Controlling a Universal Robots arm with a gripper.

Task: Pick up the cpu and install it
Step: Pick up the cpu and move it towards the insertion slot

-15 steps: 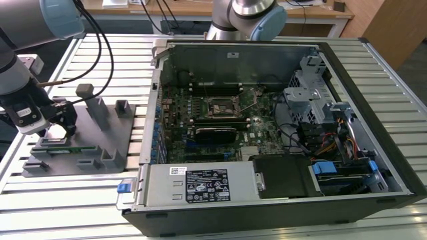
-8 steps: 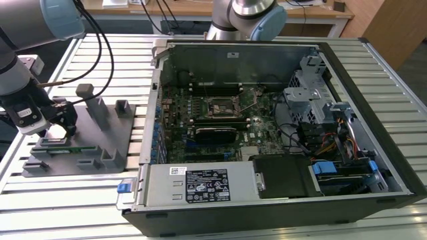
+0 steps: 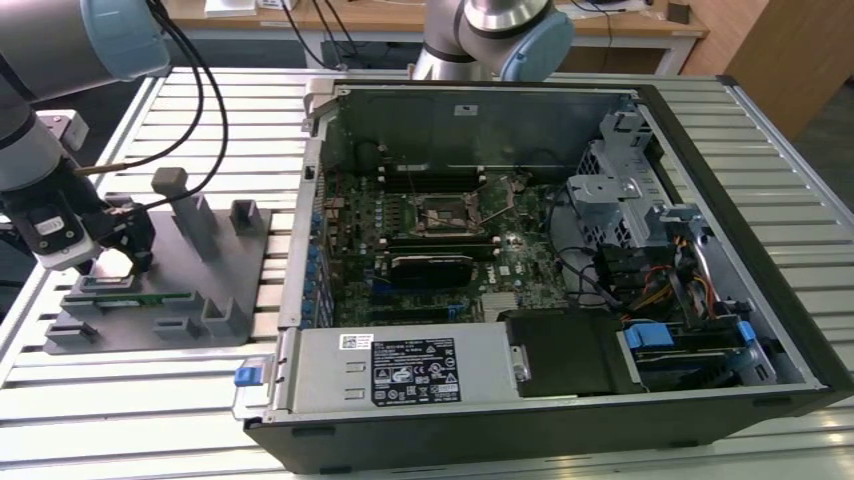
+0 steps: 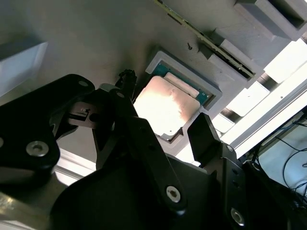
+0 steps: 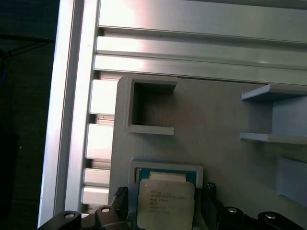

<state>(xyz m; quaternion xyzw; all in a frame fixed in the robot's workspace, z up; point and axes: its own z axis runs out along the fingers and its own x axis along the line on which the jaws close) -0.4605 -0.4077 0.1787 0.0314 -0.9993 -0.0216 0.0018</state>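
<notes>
Between the spread, released fingers [image 4: 205, 132] of the end effector [image 4: 165, 99], directly beneath it: the cpu [image 4: 165, 110], flat in a square pocket [image 5: 163, 165] of the grey fixture plate [image 5: 216, 124]. Just beside: a green memory stick [image 3: 134, 297]. Well away on the bench [image 3: 227, 110]: the open computer case [image 3: 467, 120].

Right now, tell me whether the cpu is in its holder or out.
In. The cpu lies flat within the grey holder, the open end effector straddling it.
</notes>
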